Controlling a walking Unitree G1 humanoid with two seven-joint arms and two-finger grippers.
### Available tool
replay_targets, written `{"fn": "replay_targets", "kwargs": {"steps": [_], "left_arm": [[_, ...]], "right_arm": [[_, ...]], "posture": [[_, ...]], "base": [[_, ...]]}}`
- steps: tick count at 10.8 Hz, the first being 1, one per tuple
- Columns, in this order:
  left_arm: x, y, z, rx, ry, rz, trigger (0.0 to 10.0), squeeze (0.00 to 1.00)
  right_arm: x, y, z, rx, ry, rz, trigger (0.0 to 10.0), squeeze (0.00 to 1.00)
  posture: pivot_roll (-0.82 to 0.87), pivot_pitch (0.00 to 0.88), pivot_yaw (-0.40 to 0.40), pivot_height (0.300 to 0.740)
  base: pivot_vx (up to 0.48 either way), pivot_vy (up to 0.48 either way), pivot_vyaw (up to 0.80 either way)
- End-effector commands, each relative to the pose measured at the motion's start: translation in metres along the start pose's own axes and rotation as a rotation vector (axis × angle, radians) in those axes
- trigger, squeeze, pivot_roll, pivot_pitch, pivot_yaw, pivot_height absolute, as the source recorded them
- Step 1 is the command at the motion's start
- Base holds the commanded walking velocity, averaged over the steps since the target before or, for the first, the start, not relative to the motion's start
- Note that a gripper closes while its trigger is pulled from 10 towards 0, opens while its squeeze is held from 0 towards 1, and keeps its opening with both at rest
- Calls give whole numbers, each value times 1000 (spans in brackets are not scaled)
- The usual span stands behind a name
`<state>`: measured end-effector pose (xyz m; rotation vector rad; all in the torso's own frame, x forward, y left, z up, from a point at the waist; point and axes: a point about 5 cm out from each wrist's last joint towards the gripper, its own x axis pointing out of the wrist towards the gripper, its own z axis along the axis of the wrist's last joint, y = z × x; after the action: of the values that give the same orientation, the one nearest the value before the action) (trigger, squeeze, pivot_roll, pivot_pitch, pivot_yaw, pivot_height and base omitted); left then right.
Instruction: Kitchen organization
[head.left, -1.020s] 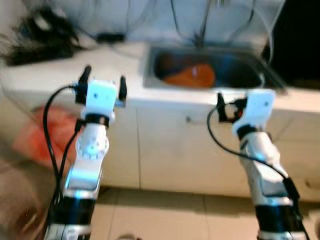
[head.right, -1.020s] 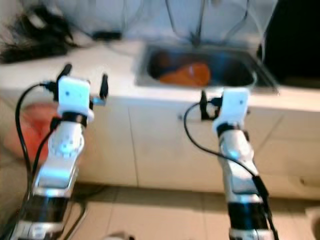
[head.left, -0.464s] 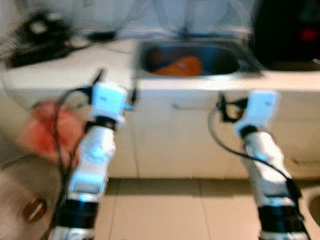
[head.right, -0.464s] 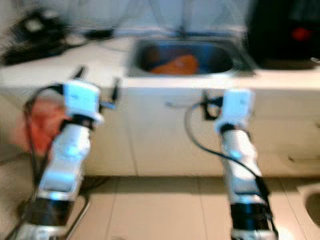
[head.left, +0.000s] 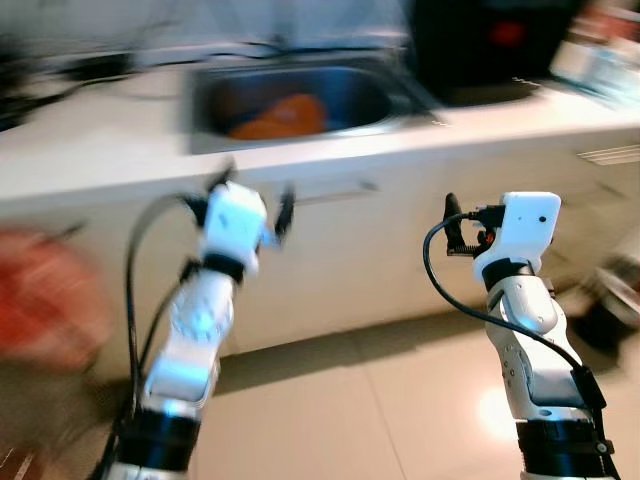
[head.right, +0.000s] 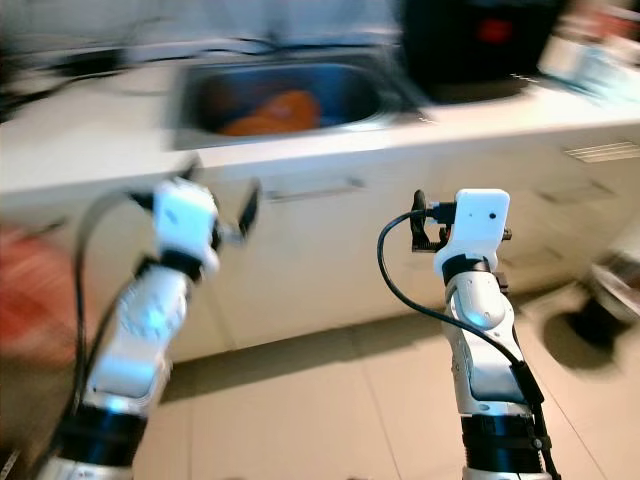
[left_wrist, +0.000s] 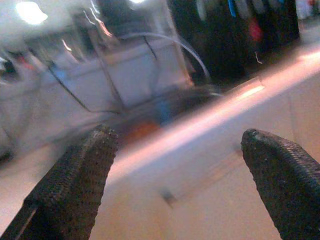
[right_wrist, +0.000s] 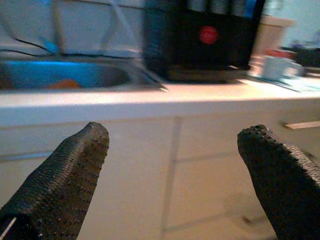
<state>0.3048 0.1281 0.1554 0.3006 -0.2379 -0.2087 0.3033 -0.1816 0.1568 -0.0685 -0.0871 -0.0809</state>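
Observation:
A steel sink (head.left: 395, 95) is set into the pale counter (head.left: 90, 165), and an orange object (head.left: 280, 115) lies in its basin. Both arms are raised in front of the white cabinet doors, below the counter edge. My left gripper (left_wrist: 177, 134) is open with nothing between its fingers, and it faces the cabinet under the sink. My right gripper (right_wrist: 175, 131) is open too and holds nothing; it faces the cabinet front further right, below a black appliance (right_wrist: 205, 35) with a red spot. The picture is blurred by motion.
Cables run along the back of the counter (head.left: 240, 50). Small items stand on the counter's far right end (head.left: 605, 55). A blurred red shape (head.left: 40, 300) sits low at the left. A dark round object (head.left: 610, 315) stands on the tiled floor (head.left: 380, 400) at the right.
The whole view has swung to the right: the sink slid left in the picture and the black appliance and right counter end came in. Both arms keep their raised pose, fingers still apart.

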Motion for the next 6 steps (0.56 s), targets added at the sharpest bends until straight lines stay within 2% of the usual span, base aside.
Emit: {"fn": "replay_targets", "kwargs": {"steps": [1,2,3,4,5,6], "left_arm": [[-7,-3,-33,-56,135,-8,10000,0],[-19,-3,-57,-120,220,18,10000,0],[-32,-3,-83,-131,347,28,10000,0],[-51,-5,-120,-63,551,-11,10000,0],[-75,-16,-155,-8,825,-120,10000,0],[-92,-23,-170,3,953,-193,10000,0]], "right_arm": [[-7,-4,-24,-28,80,-15,10000,0],[-13,-7,-44,-22,152,-26,10000,0],[-20,-9,-64,-15,227,-37,10000,0],[-35,-13,-101,-12,378,-48,10000,0],[-54,-18,-138,-64,529,-51,10000,0],[-69,-21,-160,-37,633,-72,10000,0]], "posture": [[41,0,36,740],[41,0,36,740],[28,0,47,740],[21,0,50,740],[-2,0,61,740],[-2,0,61,740]], "base": [[0,0,-800],[0,0,-800],[0,0,-800],[0,0,-800],[0,0,-800],[0,0,-800]]}}
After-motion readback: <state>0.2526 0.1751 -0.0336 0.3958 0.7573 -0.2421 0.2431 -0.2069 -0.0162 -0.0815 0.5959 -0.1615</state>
